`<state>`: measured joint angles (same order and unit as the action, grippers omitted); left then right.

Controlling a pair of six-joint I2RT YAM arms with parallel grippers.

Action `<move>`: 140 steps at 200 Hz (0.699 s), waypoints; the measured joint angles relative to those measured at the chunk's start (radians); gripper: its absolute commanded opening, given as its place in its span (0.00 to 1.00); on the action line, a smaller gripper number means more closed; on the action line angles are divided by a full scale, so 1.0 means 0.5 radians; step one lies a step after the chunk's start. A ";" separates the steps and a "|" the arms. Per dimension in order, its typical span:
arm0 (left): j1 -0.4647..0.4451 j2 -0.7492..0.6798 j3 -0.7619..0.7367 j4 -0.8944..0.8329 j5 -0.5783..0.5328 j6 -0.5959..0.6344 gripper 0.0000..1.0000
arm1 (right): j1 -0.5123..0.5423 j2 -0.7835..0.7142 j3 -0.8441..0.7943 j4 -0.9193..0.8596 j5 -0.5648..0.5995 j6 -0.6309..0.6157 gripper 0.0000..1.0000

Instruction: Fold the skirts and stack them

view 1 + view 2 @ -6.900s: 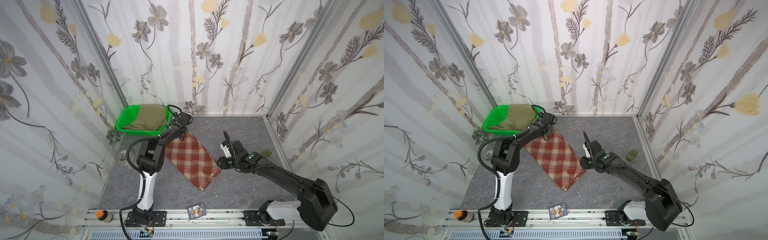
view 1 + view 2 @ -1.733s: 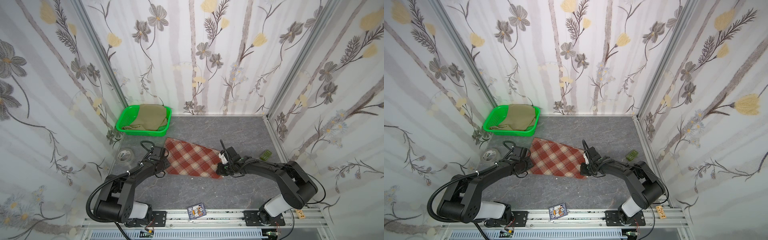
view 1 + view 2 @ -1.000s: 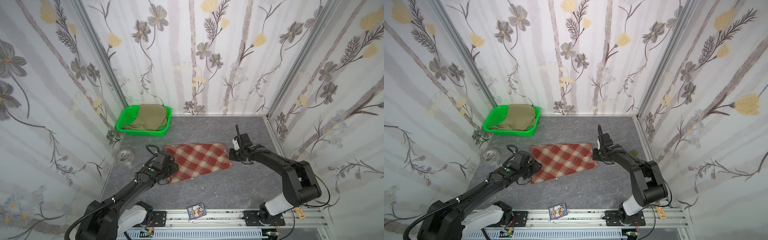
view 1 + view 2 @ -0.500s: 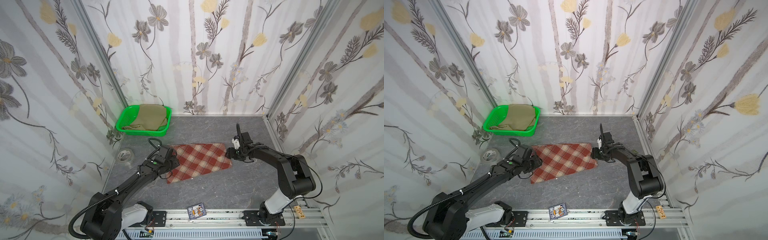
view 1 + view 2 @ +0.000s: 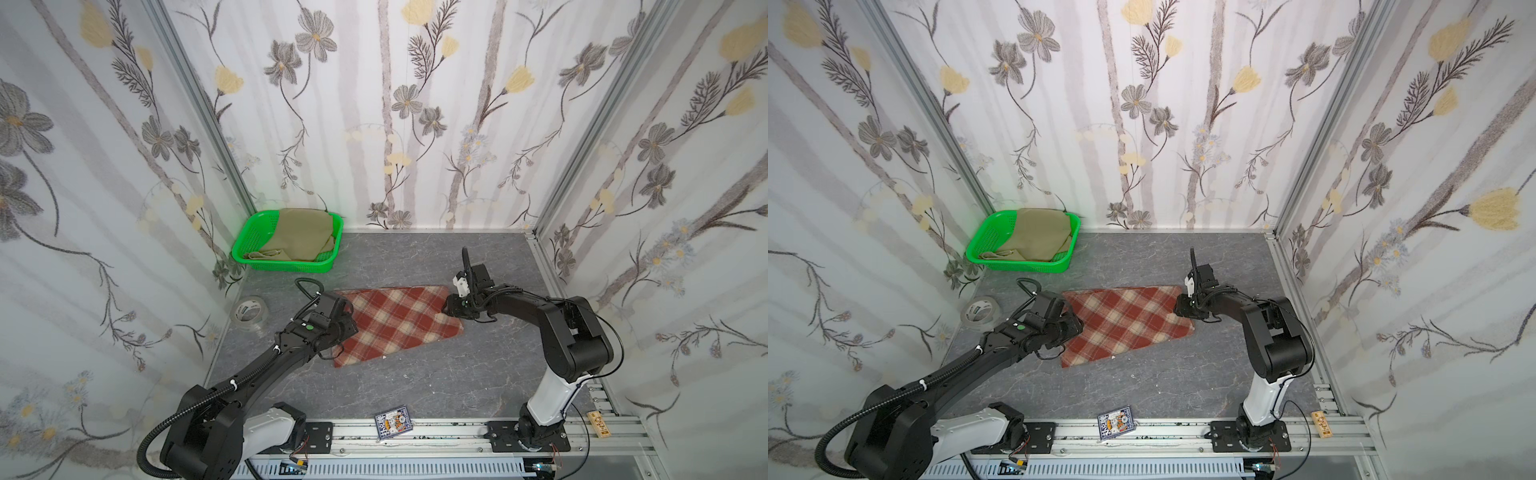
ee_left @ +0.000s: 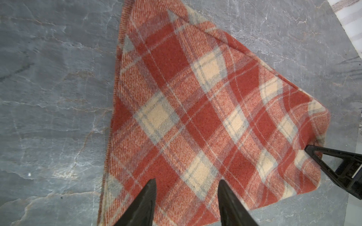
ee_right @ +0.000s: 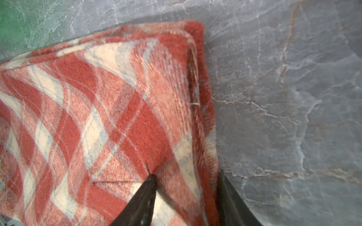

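Left tool [image 6: 187, 181]: jaws half apart, gripping nothing, poised over the left end of the plaid skirt [image 5: 395, 320], which lies flat mid-desk. Right tool [image 7: 186, 174]: jaws likewise apart, astride the skirt's right edge, nothing pinched. Advised: seize both layers at matching corners, lift evenly, fold across. Khaki skirt [image 5: 301, 237] sits in the green basket [image 5: 249, 243], far left. Grey marbled desk [image 5: 415, 374]; floral walls enclose it.

Left gripper [image 6: 187, 181] low, jaws parted, right gripper [image 7: 186, 174] low, jaws parted
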<state>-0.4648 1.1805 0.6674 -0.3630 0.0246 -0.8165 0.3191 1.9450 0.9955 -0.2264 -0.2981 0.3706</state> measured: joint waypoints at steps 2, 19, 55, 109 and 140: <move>0.000 0.002 0.000 0.000 -0.002 0.000 0.54 | 0.002 0.000 0.000 0.002 0.003 0.002 0.49; 0.000 0.019 0.001 0.001 -0.011 0.001 0.54 | 0.012 0.008 0.000 0.013 0.037 0.011 0.45; 0.004 0.072 0.002 0.001 -0.021 0.010 0.54 | 0.034 0.050 0.010 0.069 0.092 0.028 0.22; 0.002 0.109 -0.001 0.001 -0.054 0.018 0.53 | 0.057 0.053 0.024 0.101 0.101 0.079 0.00; 0.002 0.143 -0.001 0.002 -0.082 0.027 0.53 | 0.063 -0.021 0.098 -0.093 0.145 0.079 0.00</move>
<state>-0.4637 1.2522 0.6670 -0.3622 -0.0166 -0.8028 0.3504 1.9343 1.0447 -0.2729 -0.2256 0.4103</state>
